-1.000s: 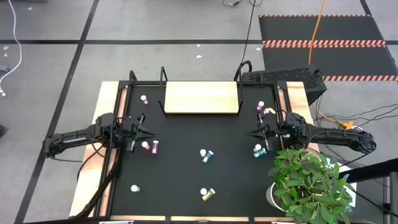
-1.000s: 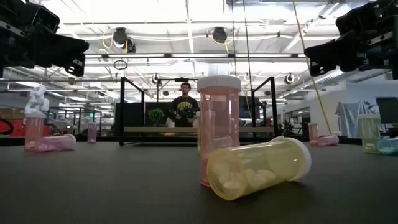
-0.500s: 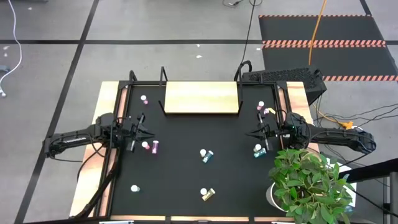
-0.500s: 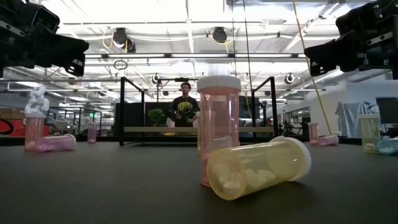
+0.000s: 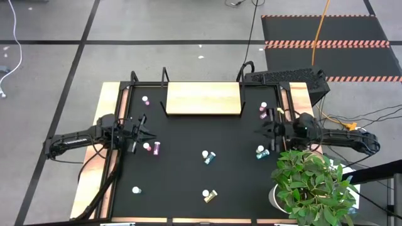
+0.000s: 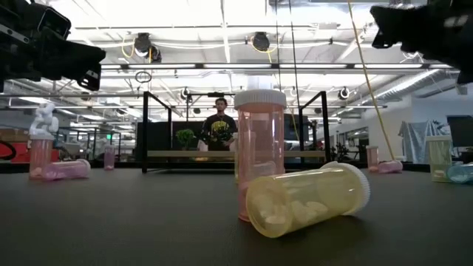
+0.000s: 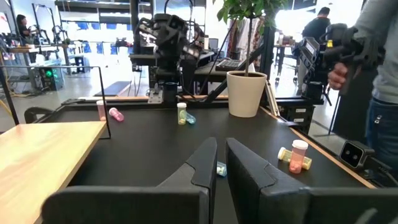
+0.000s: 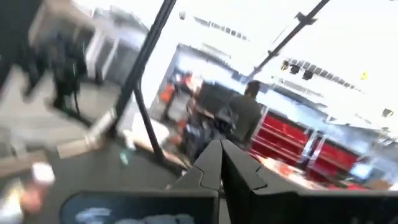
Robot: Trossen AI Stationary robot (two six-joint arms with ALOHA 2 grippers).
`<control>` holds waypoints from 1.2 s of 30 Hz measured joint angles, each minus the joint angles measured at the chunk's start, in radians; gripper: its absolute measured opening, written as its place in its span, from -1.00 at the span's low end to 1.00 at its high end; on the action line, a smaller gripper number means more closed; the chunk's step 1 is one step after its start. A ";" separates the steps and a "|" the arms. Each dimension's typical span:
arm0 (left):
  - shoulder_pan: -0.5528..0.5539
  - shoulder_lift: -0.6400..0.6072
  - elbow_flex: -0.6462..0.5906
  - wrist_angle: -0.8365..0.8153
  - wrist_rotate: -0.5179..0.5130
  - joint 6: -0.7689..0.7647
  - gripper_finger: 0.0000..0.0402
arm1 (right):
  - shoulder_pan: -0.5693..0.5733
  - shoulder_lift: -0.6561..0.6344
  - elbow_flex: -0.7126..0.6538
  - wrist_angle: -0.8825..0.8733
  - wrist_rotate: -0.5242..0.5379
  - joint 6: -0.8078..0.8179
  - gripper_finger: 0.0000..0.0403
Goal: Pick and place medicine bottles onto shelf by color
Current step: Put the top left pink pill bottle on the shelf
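Note:
The light-wood shelf (image 5: pixel 203 98) lies at the table's far middle, bare. Small white-capped bottles are scattered on the black table. A pink one (image 5: pixel 146 100) stands far left. Two pink ones (image 5: pixel 152 147) are by my left gripper (image 5: pixel 149 132), which hovers shut and empty. Teal ones (image 5: pixel 208 156) lie mid-table. A yellow bottle lies on its side beside an upright pink one (image 5: pixel 210 196) at the near edge. Pink bottles (image 5: pixel 266 110) and a teal one (image 5: pixel 260 151) flank my right gripper (image 5: pixel 256 130), which is shut, empty and held above the table.
A potted plant (image 5: pixel 311 182) stands at the near right corner, close under my right arm. Black brackets (image 5: pixel 164 108) stand up at the shelf's ends, and a black frame runs along the table's far edge. A pale bottle (image 5: pixel 135 189) stands near left. People stand beyond the table.
My right gripper has risen and drawn back a little toward the table's right and far edges, turning as it went. It stays shut. The bottles have not moved.

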 joint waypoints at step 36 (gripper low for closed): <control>0.002 0.002 0.000 0.403 -0.273 -0.730 -0.81 | 0.066 0.252 0.279 -0.086 0.604 1.065 -1.00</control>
